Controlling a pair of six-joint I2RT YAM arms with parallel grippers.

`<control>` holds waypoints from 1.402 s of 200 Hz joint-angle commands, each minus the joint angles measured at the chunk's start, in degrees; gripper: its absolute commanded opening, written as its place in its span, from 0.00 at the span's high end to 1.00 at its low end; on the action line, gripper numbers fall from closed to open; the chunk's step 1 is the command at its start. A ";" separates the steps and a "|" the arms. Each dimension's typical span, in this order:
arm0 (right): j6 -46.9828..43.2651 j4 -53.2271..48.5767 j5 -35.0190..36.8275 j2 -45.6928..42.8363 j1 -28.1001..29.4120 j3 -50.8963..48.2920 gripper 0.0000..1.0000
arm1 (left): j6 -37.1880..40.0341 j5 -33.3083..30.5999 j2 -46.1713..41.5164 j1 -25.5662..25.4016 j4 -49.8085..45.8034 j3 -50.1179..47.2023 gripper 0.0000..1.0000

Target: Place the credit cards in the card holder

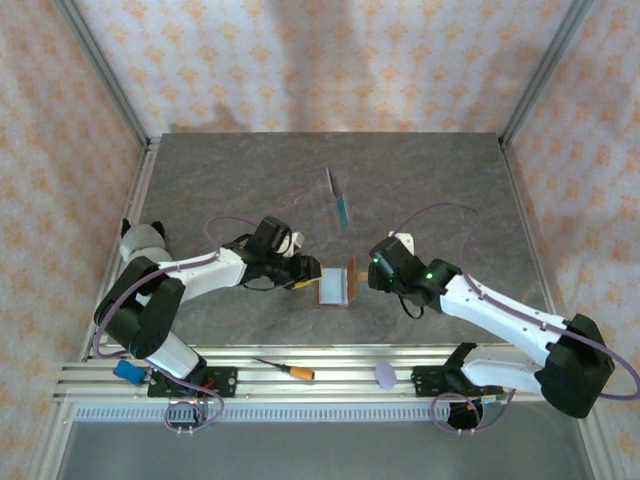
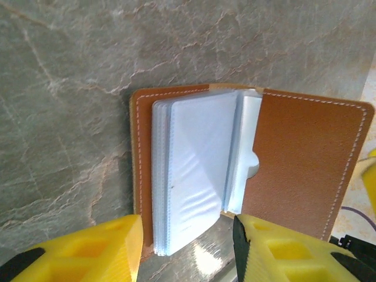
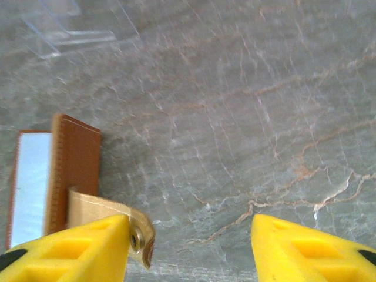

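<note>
Nearest me, on the rail (image 1: 330,390) at the table's near edge, I see a screwdriver (image 1: 285,368) with an orange handle at about 7 o'clock from the card holder (image 1: 335,286), and a small lavender disc (image 1: 384,374) at about 5 o'clock. The holder lies open on the grey table (image 1: 450,190), roughly mid-table between my two arms. My left gripper (image 1: 306,272) comes in from its 9 o'clock with the yellow fingers (image 2: 117,247) spread. On the left wrist camera the tips overlap the holder's near edge, one at each brown cover, with the stack of clear sleeves (image 2: 194,176) fanned between them — whether they press on the leather I cannot tell. My right gripper (image 3: 189,220) sits at the holder's 3 o'clock, jaws wide apart with bare table between them. The holder's strap (image 3: 103,205) with its snap curls just beside the finger nearer the holder, and the cover on that side stands up on edge. Farther out, at 12 o'clock from the holder, a clear tray (image 3: 70,38) rests on the table with a teal-green credit card (image 1: 341,210) standing edge-on in it, as far as I can tell — well apart from the holder.
</note>
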 commanded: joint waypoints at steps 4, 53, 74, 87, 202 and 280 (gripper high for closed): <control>-2.70 -3.56 1.00 -1.72 -0.26 3.38 0.42 | 2.16 -1.18 1.28 -1.89 -2.60 3.99 0.56; -3.03 -5.66 -1.81 -3.18 -0.66 6.66 0.37 | 1.67 -1.63 5.51 -6.54 -2.34 10.28 0.60; -2.85 -5.88 -3.69 -4.25 -1.11 7.28 0.34 | 0.55 -1.21 8.23 -8.65 -0.35 12.13 0.63; -2.65 -5.89 -3.53 -5.09 -1.31 7.18 0.33 | 0.19 -0.69 10.20 -10.06 0.26 13.83 0.64; 5.59 0.06 -30.19 -6.32 -14.44 2.83 0.58 | -5.30 -0.87 19.73 -12.78 6.41 16.40 0.66; 10.04 7.58 -36.60 9.33 -17.56 1.47 0.84 | -3.52 -2.21 20.60 -12.59 3.62 17.13 0.66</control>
